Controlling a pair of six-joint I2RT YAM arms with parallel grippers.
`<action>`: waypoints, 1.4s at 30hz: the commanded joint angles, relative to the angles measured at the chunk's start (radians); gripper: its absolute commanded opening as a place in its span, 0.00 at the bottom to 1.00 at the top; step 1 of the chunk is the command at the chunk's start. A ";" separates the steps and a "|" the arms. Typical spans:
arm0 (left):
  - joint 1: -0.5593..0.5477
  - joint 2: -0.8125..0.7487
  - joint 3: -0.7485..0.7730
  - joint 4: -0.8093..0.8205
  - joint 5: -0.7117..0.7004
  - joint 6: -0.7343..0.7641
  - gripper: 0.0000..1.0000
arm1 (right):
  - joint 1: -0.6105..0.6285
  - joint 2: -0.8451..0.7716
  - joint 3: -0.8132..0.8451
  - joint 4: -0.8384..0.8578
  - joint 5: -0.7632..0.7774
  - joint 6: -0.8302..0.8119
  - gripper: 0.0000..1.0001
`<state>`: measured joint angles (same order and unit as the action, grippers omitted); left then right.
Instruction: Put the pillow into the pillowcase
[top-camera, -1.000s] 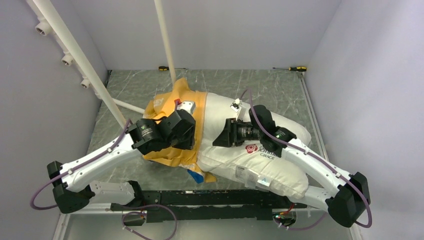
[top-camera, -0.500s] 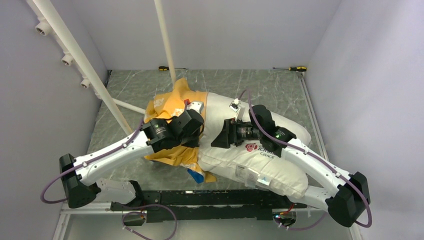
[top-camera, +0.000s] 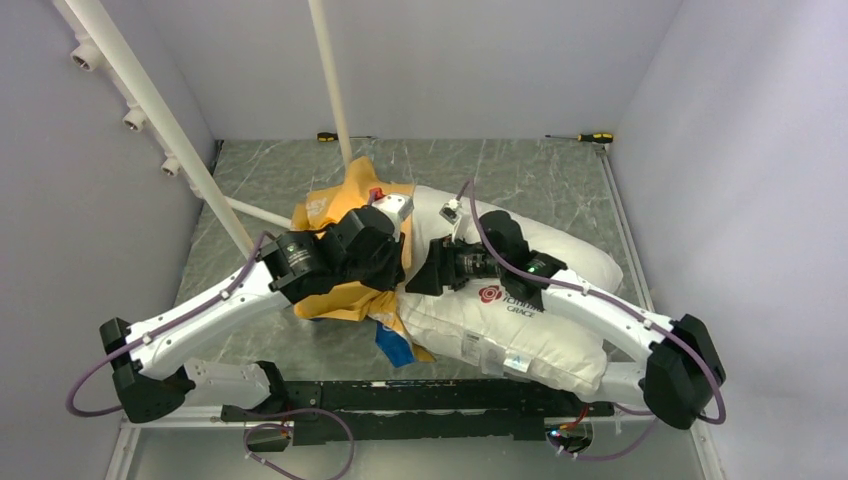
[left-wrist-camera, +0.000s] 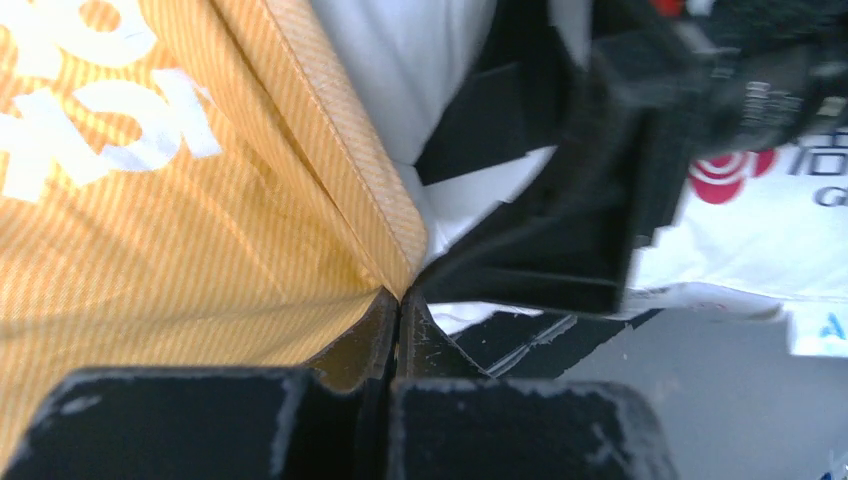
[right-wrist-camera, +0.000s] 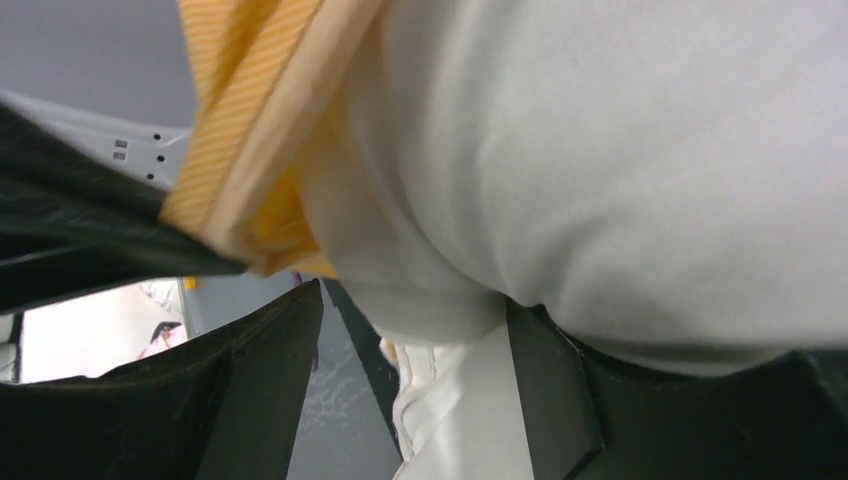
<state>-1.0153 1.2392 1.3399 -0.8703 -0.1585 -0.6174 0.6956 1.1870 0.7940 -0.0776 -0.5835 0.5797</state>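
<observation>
Pillowcase (top-camera: 325, 208) first: thin, limp yellow-orange cloth lies crumpled below and to the left of the left gripper (left-wrist-camera: 398, 305), and its stitched hem runs right up to the fingertips. That gripper's 2 jaws are pressed flat together and appear to pinch the hem's folded corner, though the cloth is too thin for the wrist view to prove it. Such fabric should weigh next to nothing, slide easily and collapse shut. I judge the doubled hem the only place worth holding, pulled taut to keep the mouth gaping. Just right of those fingertips the pillow (top-camera: 540, 340) begins, with the hem lying over its nearest end and the rest stretching away to the right. It looks plump, soft and springy, and light for its bulk. A shallow pinch would likely slip off, so a deep bite on a bunched corner or piped seam should serve better. The right gripper (right-wrist-camera: 412, 300) stands wide, a bulge of pillow swelling between its fingers.
</observation>
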 joint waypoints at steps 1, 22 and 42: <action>-0.009 -0.077 0.084 0.112 0.149 0.025 0.00 | 0.024 0.100 -0.039 0.147 0.129 0.001 0.70; -0.025 0.251 0.507 0.219 0.411 0.083 0.00 | 0.046 0.089 0.094 0.718 0.155 0.134 0.00; -0.203 0.576 0.907 0.505 0.728 -0.044 0.00 | 0.050 0.200 0.045 0.774 0.449 0.197 0.00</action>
<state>-1.0142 1.7615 2.1696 -1.1568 -0.0616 -0.4858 0.6781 1.2896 0.7986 0.4370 -0.2703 0.7654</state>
